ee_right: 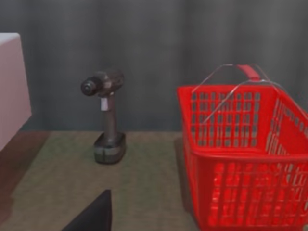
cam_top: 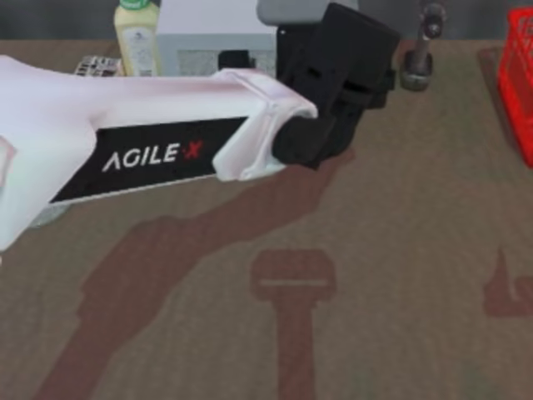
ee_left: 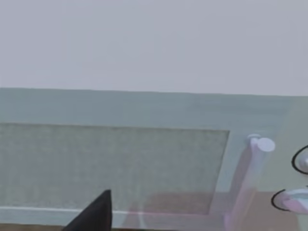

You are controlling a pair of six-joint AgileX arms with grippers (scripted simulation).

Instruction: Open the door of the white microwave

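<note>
From above, the left arm (cam_top: pixel 141 142) is seen stretched across the table (cam_top: pixel 400 250) from the left side toward the far edge, where its black left gripper (cam_top: pixel 346 79) is placed against the front of the white microwave (cam_top: pixel 215 37); the fingers are hidden from this angle, so how far the claw is parted cannot be told. A pale bottle (cam_top: pixel 137 37) is stood just beside the microwave on its left, a drill (cam_top: pixel 419 50) is set to its right, and the corner of a red basket (cam_top: pixel 516 83) is seen at the table's right edge. In the left wrist view, the door (ee_left: pixel 115 163) with its grey mesh window is shown close up and shut flat against the microwave's face, with a pale bar handle (ee_left: pixel 248 183) beside the window and two knobs (ee_left: pixel 301 161) just past it; one dark fingertip (ee_left: pixel 96 216) is seen near the window, gripping nothing. In the right wrist view, the drill (ee_right: pixel 107 120) is shown upright near the red basket (ee_right: pixel 240 159), and only one dark fingertip (ee_right: pixel 94 216) of the right gripper is visible.
</note>
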